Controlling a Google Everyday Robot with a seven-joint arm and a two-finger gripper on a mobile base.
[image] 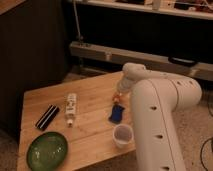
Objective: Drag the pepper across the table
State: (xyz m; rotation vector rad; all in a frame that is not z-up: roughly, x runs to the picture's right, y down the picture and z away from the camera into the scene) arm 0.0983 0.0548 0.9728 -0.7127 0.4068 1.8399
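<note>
The jaws sit at the far right of the desk [92, 92], by the pepper [118, 98]. Bare planks open leftward along the far edge. Nearer, a blue flat item [116, 114], a white cup [122, 135] and a lying bottle [71, 107] block the way.

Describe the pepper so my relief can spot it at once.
On the wooden table, look toward its far right side, where the white arm ends in the gripper. The pepper sits right by the gripper, just beyond the flat blue item. It is the only orange-red thing there, tiny and rounded, far smaller than the white cup.
</note>
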